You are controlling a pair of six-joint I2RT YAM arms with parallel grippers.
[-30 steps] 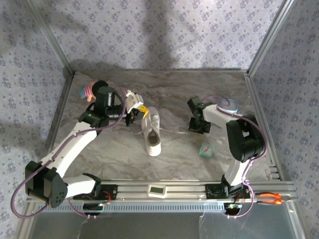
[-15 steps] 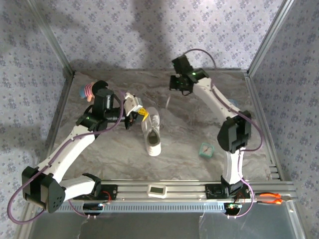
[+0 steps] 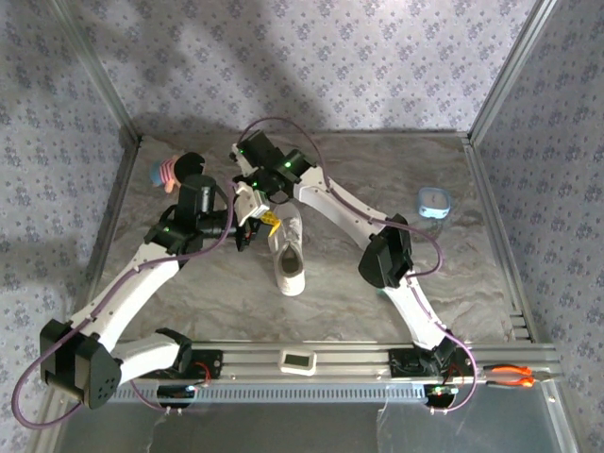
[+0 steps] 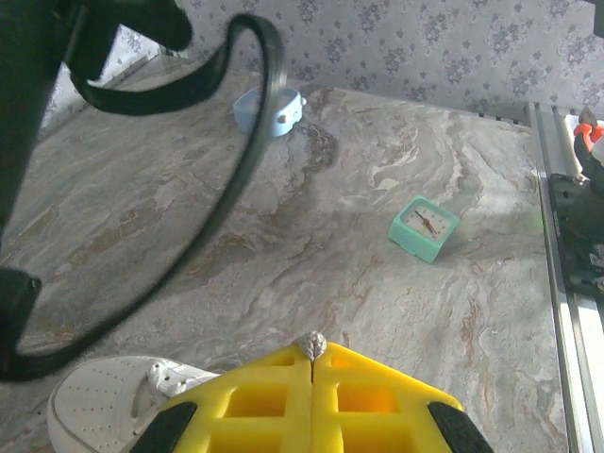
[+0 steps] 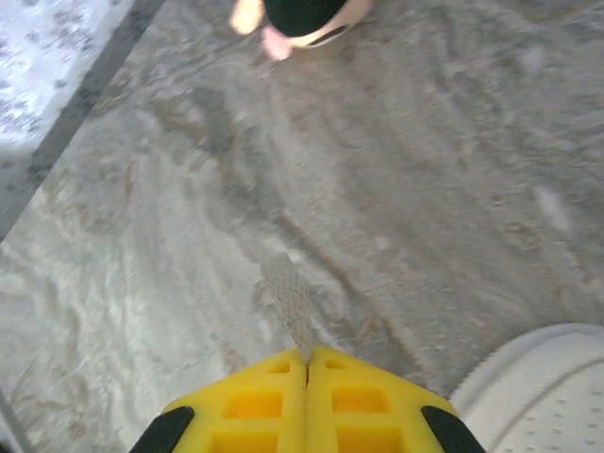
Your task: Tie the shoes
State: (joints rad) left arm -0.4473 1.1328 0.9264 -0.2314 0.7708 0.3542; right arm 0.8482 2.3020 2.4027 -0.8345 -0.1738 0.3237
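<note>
Left gripper [image 4: 311,357]: jaws closed, pinching lace end [image 4: 311,343]. Right gripper [image 5: 307,359]: jaws closed on lace strip [image 5: 291,304]. Both at far-left of white sneaker [image 3: 290,253], mid bench [image 3: 396,170].

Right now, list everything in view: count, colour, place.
sneaker: one, white, middle of table
laces: two ends, white, one pinched in each pincer
doll: one, pink-striped, far left corner
clock: one, teal, toward front rail
small ring: one, light blue, right side
pliers: one, orange handles, front rail's right end
table: one, grey marble
left pincer: yellow, shut, by sneaker
right pincer: yellow, shut, by sneaker
</note>
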